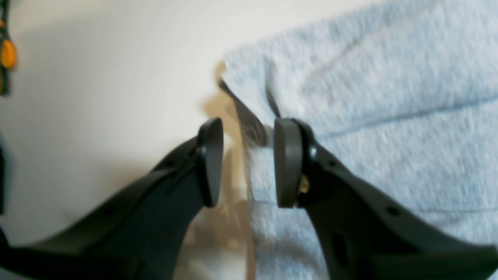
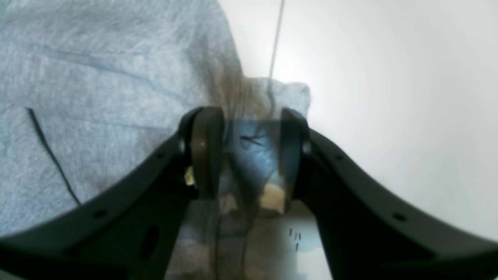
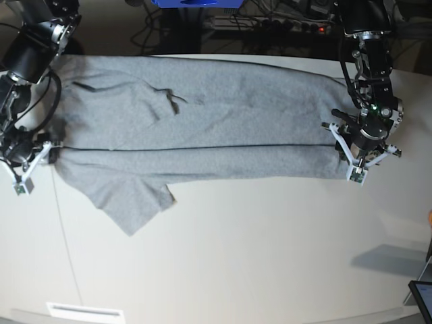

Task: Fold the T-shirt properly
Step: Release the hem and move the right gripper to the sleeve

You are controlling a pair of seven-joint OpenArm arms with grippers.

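Note:
The grey T-shirt [image 3: 202, 121] lies as a long band across the back of the white table [image 3: 270, 256], with a lengthwise fold line and one sleeve [image 3: 135, 196] sticking out toward the front. My left gripper [image 1: 249, 163] stands open at the band's right end. The cloth's edge [image 1: 256, 186] runs loose between the pads, and the T-shirt [image 1: 389, 97] spreads to its right. My right gripper [image 2: 251, 155] is at the left end, its pads apart over a bunched corner of the T-shirt [image 2: 97, 97]. That view is blurred.
Cables and a power strip [image 3: 270, 23] run along the table's back edge, beside a blue object [image 3: 196, 3]. A dark screen corner [image 3: 422, 297] shows at the front right. A seam [image 3: 67, 250] crosses the tabletop on the left.

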